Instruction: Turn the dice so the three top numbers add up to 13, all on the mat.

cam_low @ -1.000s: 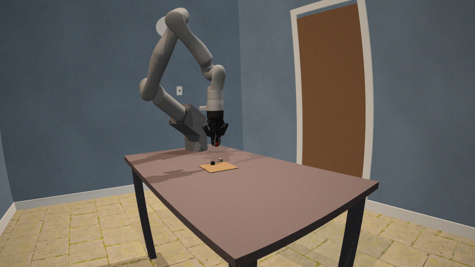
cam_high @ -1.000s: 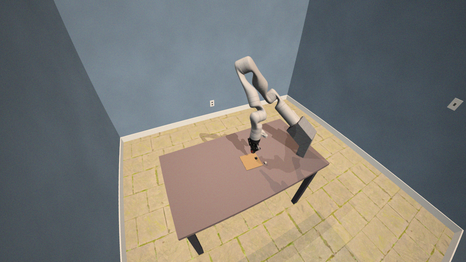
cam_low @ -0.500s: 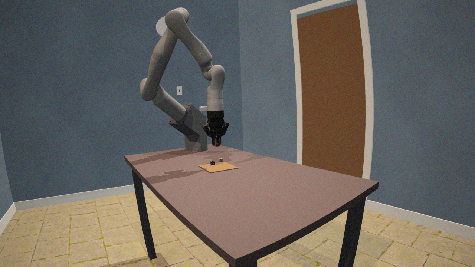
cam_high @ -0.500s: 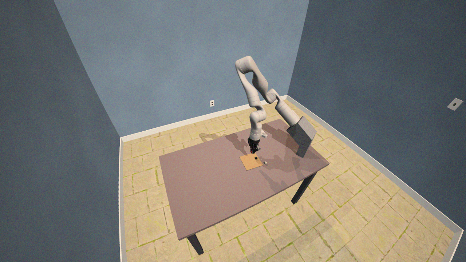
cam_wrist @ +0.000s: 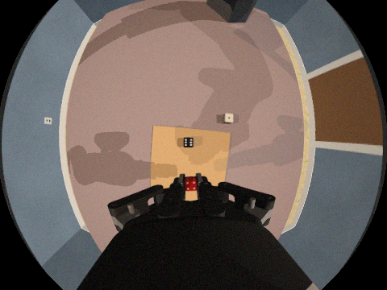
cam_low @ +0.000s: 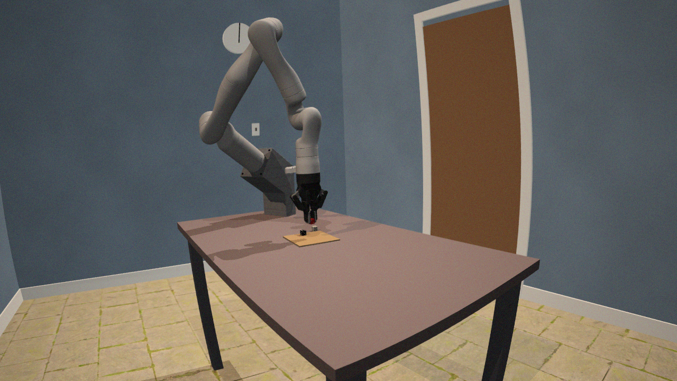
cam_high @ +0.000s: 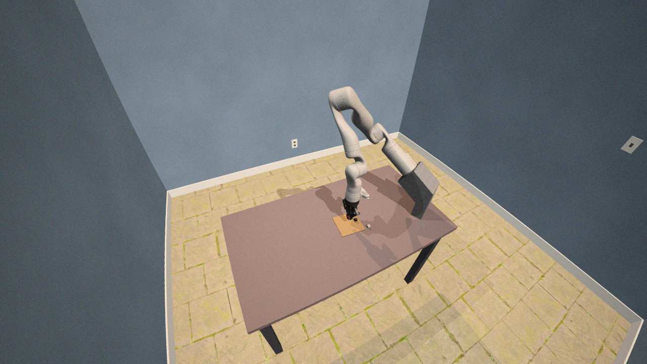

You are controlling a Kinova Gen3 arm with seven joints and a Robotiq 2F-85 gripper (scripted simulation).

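My gripper (cam_high: pixel 350 216) (cam_low: pixel 311 219) (cam_wrist: pixel 190 180) is shut on a red die (cam_wrist: pixel 189 185) (cam_low: pixel 312 220) and holds it a little above the middle of the tan mat (cam_high: pixel 344 229) (cam_low: pixel 319 239) (cam_wrist: pixel 167 145). A black die (cam_high: pixel 355 219) (cam_low: pixel 302 232) (cam_wrist: pixel 189 142) lies on the mat. A white die (cam_high: pixel 369 225) (cam_low: pixel 314 228) (cam_wrist: pixel 228 118) lies on the bare table beside the mat, off it.
The brown table (cam_high: pixel 289 262) (cam_low: pixel 378 284) (cam_wrist: pixel 140 76) carries the mat near its far end. The arm's grey base block (cam_high: pixel 420 187) (cam_low: pixel 272 182) stands at the table's far edge behind the mat.
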